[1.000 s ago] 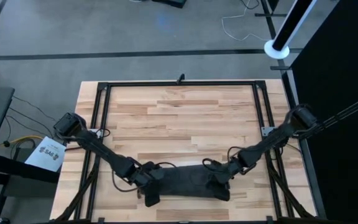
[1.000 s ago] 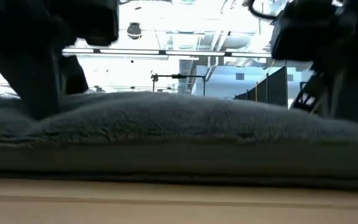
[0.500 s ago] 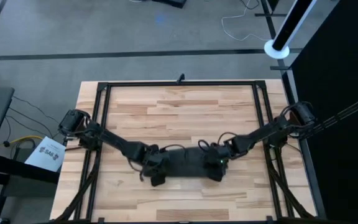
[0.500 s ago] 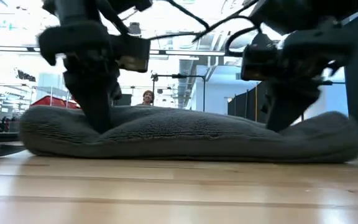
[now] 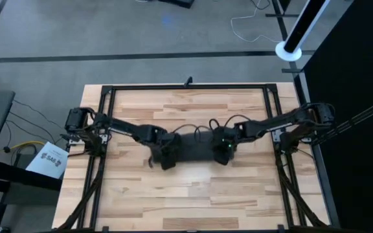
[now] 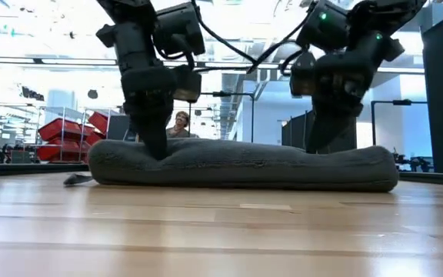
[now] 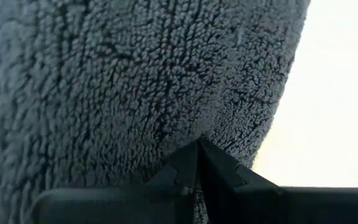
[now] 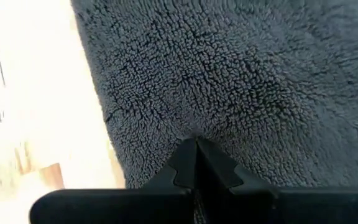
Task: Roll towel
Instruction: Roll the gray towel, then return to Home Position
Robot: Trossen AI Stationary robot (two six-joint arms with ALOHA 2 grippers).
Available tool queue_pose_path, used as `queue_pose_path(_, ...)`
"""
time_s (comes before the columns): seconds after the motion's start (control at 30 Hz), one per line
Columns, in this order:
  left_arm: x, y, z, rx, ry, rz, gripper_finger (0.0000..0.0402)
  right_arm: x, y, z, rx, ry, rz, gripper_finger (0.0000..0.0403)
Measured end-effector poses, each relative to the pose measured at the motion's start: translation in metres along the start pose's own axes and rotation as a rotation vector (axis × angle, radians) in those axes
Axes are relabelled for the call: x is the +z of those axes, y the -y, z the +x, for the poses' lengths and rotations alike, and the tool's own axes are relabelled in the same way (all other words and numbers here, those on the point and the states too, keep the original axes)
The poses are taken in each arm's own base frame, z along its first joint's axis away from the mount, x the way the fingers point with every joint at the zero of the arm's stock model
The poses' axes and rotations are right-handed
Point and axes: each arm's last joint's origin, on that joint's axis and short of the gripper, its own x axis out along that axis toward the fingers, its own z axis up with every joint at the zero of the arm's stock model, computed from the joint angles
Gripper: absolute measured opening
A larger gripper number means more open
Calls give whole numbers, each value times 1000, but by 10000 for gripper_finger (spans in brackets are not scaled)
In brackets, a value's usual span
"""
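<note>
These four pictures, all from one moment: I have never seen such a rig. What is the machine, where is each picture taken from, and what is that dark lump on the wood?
The machine is a robot with two dark jointed arms, each ending in a two-finger gripper, working at a wooden table. One picture looks straight down on the table; one looks level across the tabletop into the room behind, where a person shows far off. The other two come from cameras on the arms' wrists, looking past each arm's own fingers.

The dark lump is the towel, charcoal terry cloth gathered into a long roll near the table's middle. The left gripper presses into one end and the right gripper into the other. Both wrist views show the fingers shut tip to tip, pushed against the cloth; nothing is lifted.
</note>
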Motion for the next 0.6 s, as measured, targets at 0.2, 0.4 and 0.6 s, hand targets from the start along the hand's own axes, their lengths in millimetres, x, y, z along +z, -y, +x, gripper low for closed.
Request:
queue_pose_path(0.2,3,-1,-56,-61,160,-63,0,3,-12,-42,93,110,-25,0)
queue_pose_path(0.4,-16,7,-128,-70,391,-92,0,-4,-27,-96,214,264,-88,0)
queue_pose_path(0.6,-46,11,-196,-138,655,-100,0,-15,-36,-151,353,480,-144,0)
